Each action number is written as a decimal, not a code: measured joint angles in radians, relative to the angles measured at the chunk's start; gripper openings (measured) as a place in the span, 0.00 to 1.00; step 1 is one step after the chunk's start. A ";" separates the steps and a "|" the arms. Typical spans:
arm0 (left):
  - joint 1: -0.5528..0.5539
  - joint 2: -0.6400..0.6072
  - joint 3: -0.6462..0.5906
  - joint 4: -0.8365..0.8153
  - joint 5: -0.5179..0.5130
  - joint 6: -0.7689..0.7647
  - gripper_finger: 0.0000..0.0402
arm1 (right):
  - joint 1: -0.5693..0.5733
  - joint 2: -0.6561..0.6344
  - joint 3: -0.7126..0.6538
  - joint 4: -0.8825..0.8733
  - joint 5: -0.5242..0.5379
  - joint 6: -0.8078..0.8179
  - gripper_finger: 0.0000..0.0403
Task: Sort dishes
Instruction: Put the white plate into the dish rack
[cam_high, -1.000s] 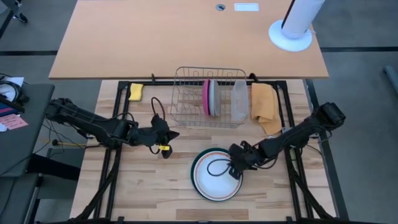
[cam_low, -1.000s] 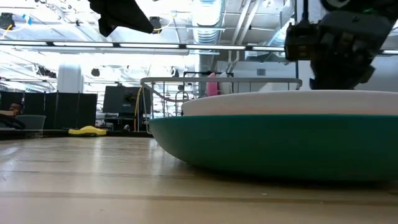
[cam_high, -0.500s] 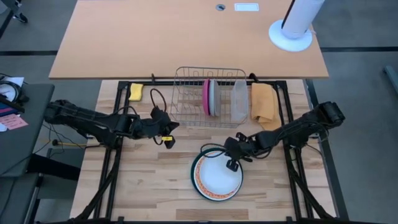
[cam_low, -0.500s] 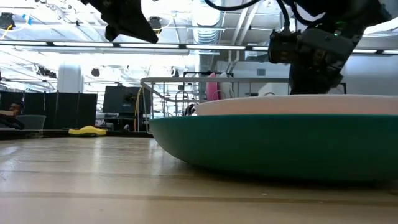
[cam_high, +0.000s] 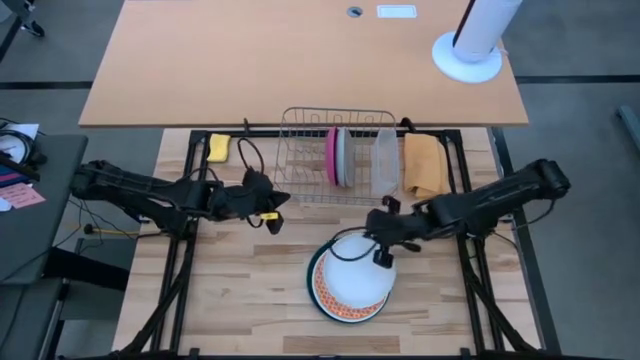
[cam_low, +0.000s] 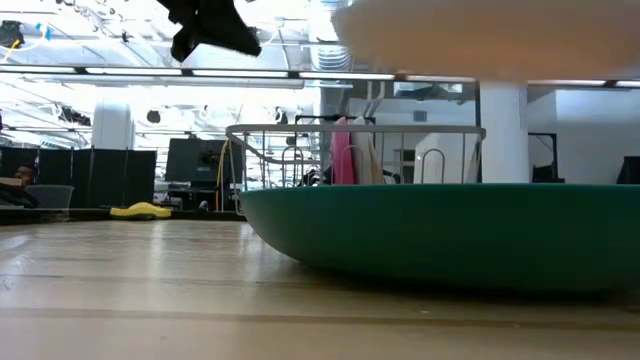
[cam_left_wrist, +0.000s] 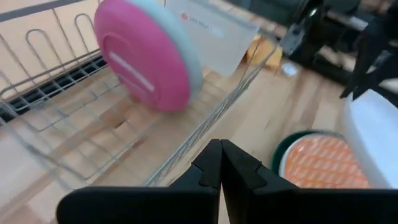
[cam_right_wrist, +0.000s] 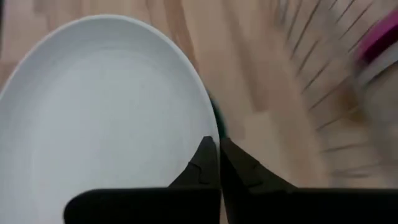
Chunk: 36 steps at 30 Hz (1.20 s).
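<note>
Right gripper (cam_high: 381, 250) clamped on smooth round white plate (cam_high: 358, 272) rim, lifted over orange-patterned plate (cam_high: 335, 301), left gripper (cam_high: 270, 213) fingers closed, empty, beside wire rack (cam_high: 300, 160).

The worktop (cam_high: 250, 290) is pale wood in planks with visible grain and a faint sheen, and on it stands a dish rack (cam_high: 300, 160) of thin bright metal wire. In the rack, the pink plate (cam_left_wrist: 144, 63) looks smooth and glossy beside a cloudy clear plastic tub (cam_high: 385, 160). Just beside the rack lies a soft, crumpled tan cloth (cam_high: 424, 170), while the white plate (cam_right_wrist: 99, 118) nearer the front looks smooth and matt.
</note>
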<state>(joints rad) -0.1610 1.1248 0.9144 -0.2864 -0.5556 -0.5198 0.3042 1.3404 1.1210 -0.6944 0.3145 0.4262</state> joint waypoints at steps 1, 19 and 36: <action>-0.010 0.000 0.000 0.019 0.001 -0.001 0.00 | 0.001 -0.012 0.039 -0.038 0.028 -0.015 0.00; -0.095 0.042 0.001 0.341 -0.084 0.135 0.32 | 0.017 -0.043 0.292 -0.219 0.633 -0.173 0.00; -0.059 0.126 0.012 0.469 -0.091 0.134 0.48 | -0.044 0.039 0.293 -0.178 0.710 -0.251 0.00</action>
<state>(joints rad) -0.2204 1.2506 0.9265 0.1827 -0.6468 -0.3862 0.2601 1.3796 1.4143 -0.8722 1.0241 0.1753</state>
